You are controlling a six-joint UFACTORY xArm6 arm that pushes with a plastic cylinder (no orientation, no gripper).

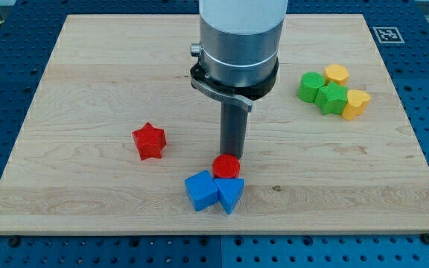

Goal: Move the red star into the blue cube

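The red star (149,141) lies on the wooden board, left of centre. The blue cube (200,190) sits near the view's bottom, below and to the right of the star, a gap apart from it. A blue triangular block (230,195) touches the cube's right side and a red cylinder (226,166) sits just above the two. My tip (233,155) stands right behind the red cylinder, at its top edge, to the right of the red star.
A cluster at the view's right holds a green round block (310,86), a green star-like block (332,98), a yellow hexagonal block (337,74) and a yellow heart-like block (356,103). The board (88,67) ends near the blue blocks at the bottom.
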